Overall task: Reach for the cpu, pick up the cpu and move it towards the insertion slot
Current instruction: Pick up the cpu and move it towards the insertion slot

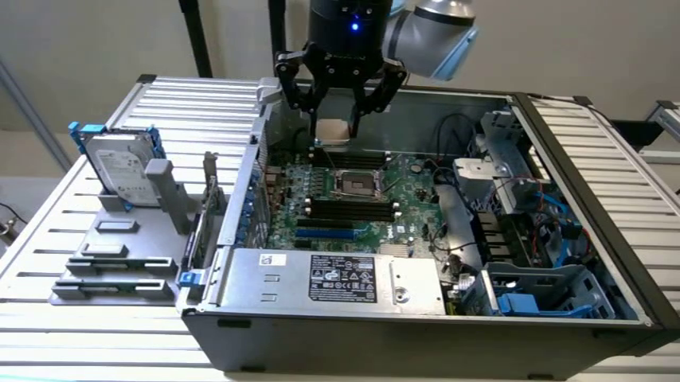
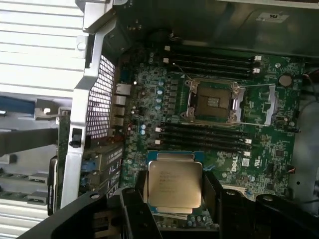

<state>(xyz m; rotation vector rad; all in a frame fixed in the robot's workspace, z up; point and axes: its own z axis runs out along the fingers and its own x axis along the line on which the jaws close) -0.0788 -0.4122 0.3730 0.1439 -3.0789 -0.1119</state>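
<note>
The cpu (image 1: 334, 131) is a small square chip with a silvery top. It hangs in the air over the far part of the open computer case, and my gripper (image 1: 336, 127) is shut on it. In the wrist view the cpu (image 2: 174, 184) sits between my two black fingers (image 2: 135, 196), one on each side edge. The insertion slot (image 1: 356, 185) is a square socket with a shiny metal frame and a dark centre on the green board, below the chip and a little nearer the exterior camera. In the wrist view the insertion slot (image 2: 212, 102) lies apart from the chip, with black memory slots between them.
Long black memory slots (image 1: 345, 208) and a blue narrow slot (image 1: 324, 235) lie beside the socket. A silver power supply box (image 1: 330, 278) fills the case's near side. Cables and drive bays (image 1: 531, 231) crowd the exterior view's right. A hard drive with blue brackets (image 1: 119, 167) stands outside the case.
</note>
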